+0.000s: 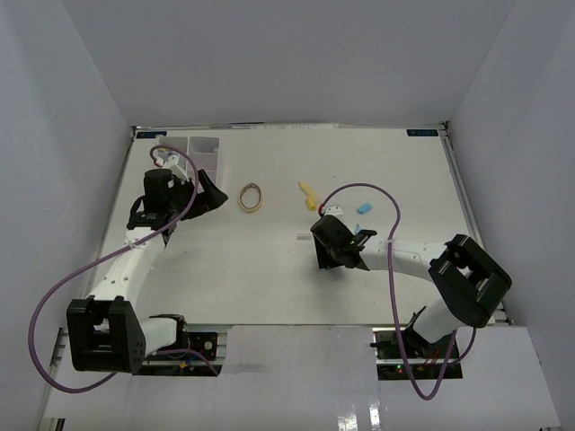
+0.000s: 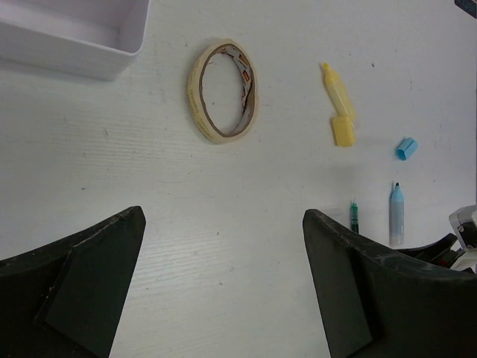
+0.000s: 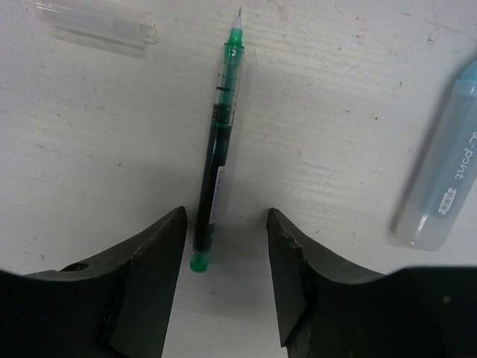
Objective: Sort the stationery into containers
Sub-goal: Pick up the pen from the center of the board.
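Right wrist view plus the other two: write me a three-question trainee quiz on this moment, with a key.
1. True or false: the right gripper has one jaw on each side of the green pen.
2. Which item lies nearest the white tray? A) tape ring B) yellow highlighter C) light blue marker
3. What does the left gripper hold?

Key: 1 true; 2 A; 3 nothing, its jaws are wide open and empty.
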Robot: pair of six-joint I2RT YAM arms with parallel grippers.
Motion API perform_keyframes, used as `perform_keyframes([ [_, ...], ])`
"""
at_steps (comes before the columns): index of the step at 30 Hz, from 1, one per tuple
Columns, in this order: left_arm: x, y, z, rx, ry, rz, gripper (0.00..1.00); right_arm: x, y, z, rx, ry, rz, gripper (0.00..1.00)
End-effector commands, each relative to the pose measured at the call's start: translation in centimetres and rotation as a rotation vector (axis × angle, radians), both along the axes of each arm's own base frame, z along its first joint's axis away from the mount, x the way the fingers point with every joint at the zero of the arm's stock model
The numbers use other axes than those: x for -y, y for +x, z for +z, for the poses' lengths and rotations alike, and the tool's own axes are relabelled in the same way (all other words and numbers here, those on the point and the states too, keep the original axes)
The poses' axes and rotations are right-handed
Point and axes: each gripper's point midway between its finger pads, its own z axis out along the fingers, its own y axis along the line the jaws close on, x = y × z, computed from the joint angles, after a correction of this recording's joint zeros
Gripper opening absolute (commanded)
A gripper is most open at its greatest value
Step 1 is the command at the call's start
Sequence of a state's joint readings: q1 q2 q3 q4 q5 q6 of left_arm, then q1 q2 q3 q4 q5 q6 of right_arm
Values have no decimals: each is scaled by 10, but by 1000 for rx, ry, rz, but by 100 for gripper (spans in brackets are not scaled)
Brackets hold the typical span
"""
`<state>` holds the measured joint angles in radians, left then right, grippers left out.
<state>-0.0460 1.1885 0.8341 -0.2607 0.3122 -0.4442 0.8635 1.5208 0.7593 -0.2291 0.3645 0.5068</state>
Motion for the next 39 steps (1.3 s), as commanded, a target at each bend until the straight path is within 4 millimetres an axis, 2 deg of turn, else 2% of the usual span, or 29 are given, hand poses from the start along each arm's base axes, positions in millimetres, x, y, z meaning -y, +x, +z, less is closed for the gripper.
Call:
perform_keyframes([
  [1,7,-4,-2,5,-8,-36,98,4,4,-6,-3,-28,-41,53],
  [2,9,-5,-3,2,-6,-40,98,5,4,-8,-5,-31,-41,47],
  [8,20,-9,-9,-23,-18,-65,98,9,3,-5,10,-37,-38,44],
  [9,21,-9,-10,-29,-21,-68,98,10,4,-2,19,-35,-40,38],
  [13,29,-12,-12,-45,-36,-83,98,14,1,-2,23,-42,-31,27],
  [16,41,-17,-14,-74,-72,-101,98,17,1,0,36,-53,-19,20],
  [19,65,-27,-13,-123,-122,-117,98,18,4,8,64,-57,-1,11],
  [24,96,-40,-23,-252,-206,-38,95,25,9,26,135,-65,19,8],
  [28,125,-45,-27,-328,-274,65,98,28,11,45,208,-32,42,8],
  [32,151,-40,-36,-411,-269,146,98,31,12,72,313,35,67,9],
  [33,157,-40,-27,-404,-277,152,98,33,10,73,320,41,66,9],
  [34,166,-40,-40,-424,-234,177,98,36,8,72,332,42,76,9],
  [35,169,-42,-46,-468,-223,219,98,36,8,80,358,69,79,10],
  [36,180,-35,-35,-464,-235,228,98,36,7,81,367,82,88,10],
  [37,189,-37,-51,-508,-197,238,98,36,5,85,389,97,97,10],
  [38,190,-39,-57,-549,-176,279,97,37,4,86,396,105,102,10],
  [39,200,-31,-48,-547,-189,289,95,38,3,86,401,108,105,11],
])
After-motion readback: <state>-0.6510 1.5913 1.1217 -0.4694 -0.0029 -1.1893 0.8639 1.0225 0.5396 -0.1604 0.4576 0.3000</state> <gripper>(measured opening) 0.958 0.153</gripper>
